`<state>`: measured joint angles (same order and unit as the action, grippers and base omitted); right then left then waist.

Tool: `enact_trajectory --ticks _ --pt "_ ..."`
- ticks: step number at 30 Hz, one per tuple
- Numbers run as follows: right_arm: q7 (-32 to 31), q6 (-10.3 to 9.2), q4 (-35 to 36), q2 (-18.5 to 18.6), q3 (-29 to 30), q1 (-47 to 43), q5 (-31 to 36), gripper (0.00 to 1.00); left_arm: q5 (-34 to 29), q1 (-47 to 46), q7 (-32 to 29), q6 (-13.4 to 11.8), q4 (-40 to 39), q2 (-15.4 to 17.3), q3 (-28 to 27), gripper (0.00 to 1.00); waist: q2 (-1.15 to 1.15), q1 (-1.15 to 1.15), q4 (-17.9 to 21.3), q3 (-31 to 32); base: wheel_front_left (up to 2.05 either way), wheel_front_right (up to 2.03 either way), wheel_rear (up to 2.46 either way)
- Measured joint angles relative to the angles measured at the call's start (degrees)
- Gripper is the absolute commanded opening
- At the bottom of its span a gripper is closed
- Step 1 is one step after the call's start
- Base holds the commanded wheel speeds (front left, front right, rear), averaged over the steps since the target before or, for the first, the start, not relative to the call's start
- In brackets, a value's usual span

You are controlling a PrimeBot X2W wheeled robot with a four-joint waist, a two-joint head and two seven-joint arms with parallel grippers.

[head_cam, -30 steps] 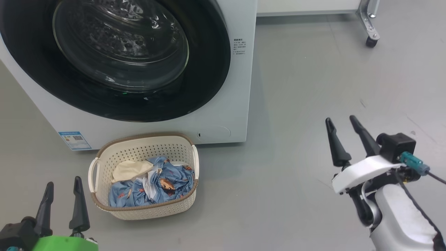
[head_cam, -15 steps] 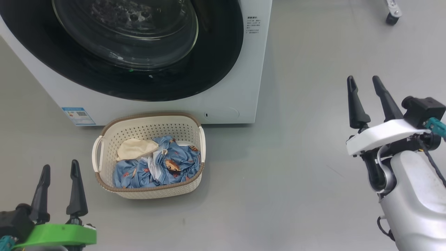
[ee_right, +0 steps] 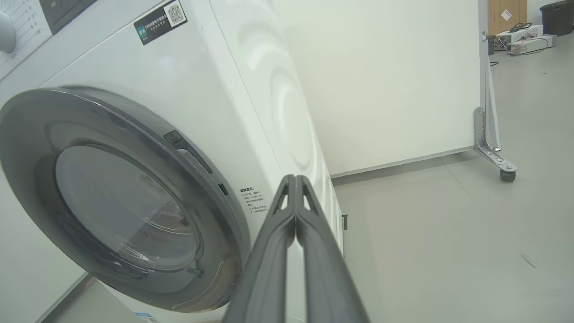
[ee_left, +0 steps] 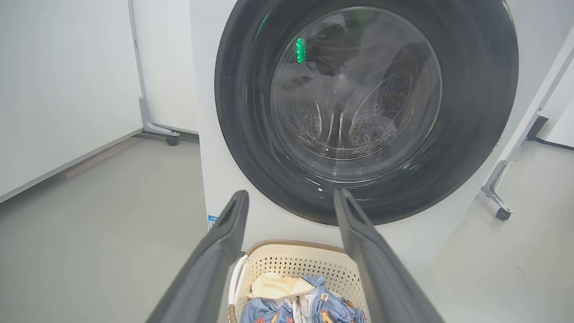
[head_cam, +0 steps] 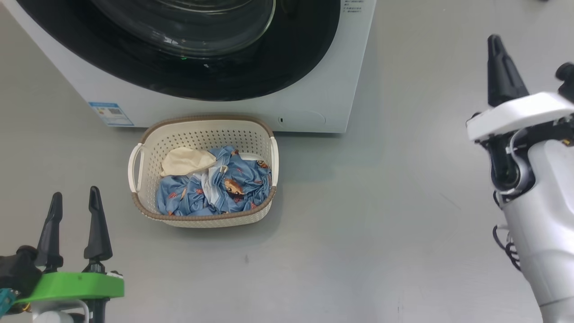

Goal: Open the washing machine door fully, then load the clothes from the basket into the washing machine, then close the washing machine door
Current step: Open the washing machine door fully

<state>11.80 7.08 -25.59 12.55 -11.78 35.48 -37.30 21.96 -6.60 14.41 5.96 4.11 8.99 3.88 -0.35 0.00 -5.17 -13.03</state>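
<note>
Your left gripper (head_cam: 75, 193) hangs with jaws wide and empty, your right gripper (ee_right: 295, 178) with jaws pressed together on nothing; the clothes (head_cam: 215, 193) lie in the basket (head_cam: 206, 119) on the floor (head_cam: 381, 224) before the closed washing machine door (head_cam: 278, 67).

Bright, even white light all round, no harsh patches on the grey floor (head_cam: 381, 233). In the head view, faint soft shadows spill to the right of the basket (head_cam: 202, 220) and the washing machine (head_cam: 345, 89). The washing machine door (ee_left: 358, 98) glass catches reflections, one green glint. Fingers (ee_left: 210, 269) of the left gripper (ee_left: 290, 194) go soft near the lens; the right wrist view bows the machine's straight edges.
</note>
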Motion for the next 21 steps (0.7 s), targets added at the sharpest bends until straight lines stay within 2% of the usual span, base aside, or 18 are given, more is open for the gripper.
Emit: enact_trajectory --ticks 8,16,21 --pt "-4.2 0.00 -0.6 0.4 1.4 7.0 -8.3 0.00 0.0 -1.3 0.0 0.5 -1.1 -1.2 0.1 1.00 0.00 0.00 -1.5 -3.2 0.00 0.00 0.00" --pt "-11.3 0.00 -1.8 1.5 3.7 12.0 -19.7 0.00 0.0 -3.8 0.0 0.5 -2.8 -1.9 0.3 1.00 0.00 0.00 -3.4 -6.3 0.00 0.00 0.00" --pt "-16.0 0.00 -2.8 2.6 4.5 15.2 -23.8 0.00 0.0 -4.0 0.0 0.5 -3.1 -2.9 0.2 1.00 0.00 0.00 -4.6 -8.1 0.00 0.00 0.00"
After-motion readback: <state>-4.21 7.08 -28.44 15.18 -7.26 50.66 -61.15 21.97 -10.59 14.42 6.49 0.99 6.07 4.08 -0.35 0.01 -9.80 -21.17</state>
